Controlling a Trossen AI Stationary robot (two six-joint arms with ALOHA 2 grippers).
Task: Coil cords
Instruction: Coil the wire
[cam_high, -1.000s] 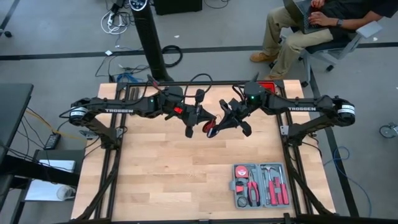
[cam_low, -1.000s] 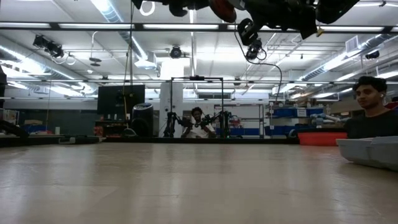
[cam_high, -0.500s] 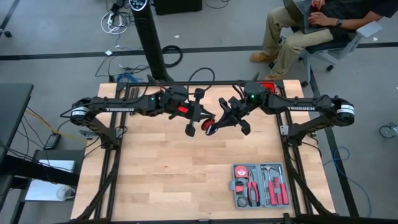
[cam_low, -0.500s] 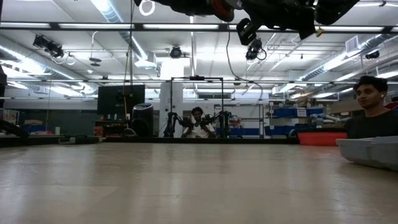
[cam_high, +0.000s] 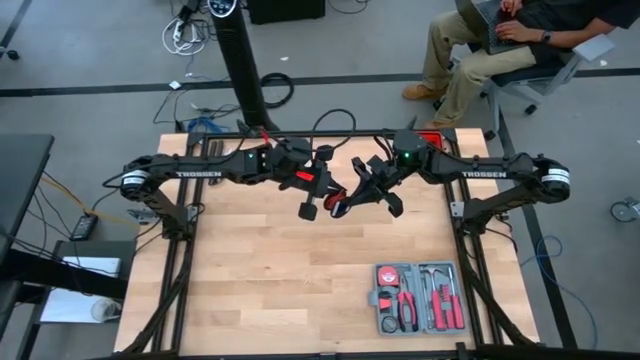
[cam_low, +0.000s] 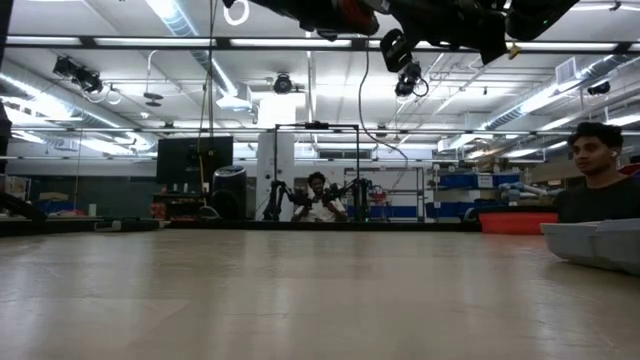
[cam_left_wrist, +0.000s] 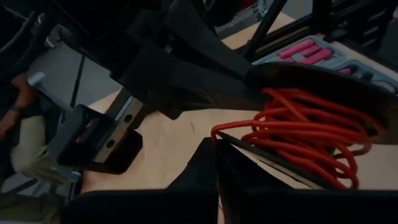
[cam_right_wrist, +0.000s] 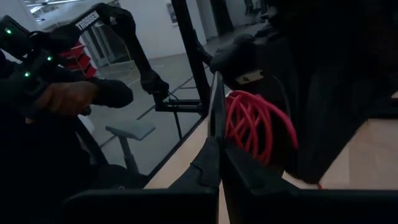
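Observation:
The thin bright red cord (cam_high: 338, 206) hangs as a small bundle of loops between my two grippers, high above the middle of the table. In the left wrist view the loops (cam_left_wrist: 305, 134) hang under my right gripper's dark finger. My left gripper (cam_left_wrist: 217, 155) is shut on a strand that leads into the bundle. My right gripper (cam_right_wrist: 217, 146) is shut, with the loops (cam_right_wrist: 249, 121) right by its fingers. In the high view my left gripper (cam_high: 322, 196) and right gripper (cam_high: 345, 200) nearly meet. My left gripper pinches a single strand of the cord (cam_left_wrist: 216, 133) between its two fingertips, coming from the table's left and slanting a little downward. The strand runs on into the bundle, which is clear of the table. My right gripper has the cord's loops (cam_right_wrist: 239, 109) against its shut fingers (cam_right_wrist: 216, 118), coming level from the table's right. Whether the loops are pinched or wound around the fingers, I cannot tell. The bundle hangs below the fingers, clear of the table.
A grey tool case (cam_high: 418, 297) with red-handled tools lies open near the table's front right; its edge (cam_low: 600, 245) shows in the low view. A person (cam_high: 490, 45) sits beyond the far right corner. Bare wood (cam_high: 260, 270) lies under the arms.
My left gripper has rolled about its own line and tipped a little downward, keeping shut on the strand beside the bundle. My right gripper has kept still with the loops.

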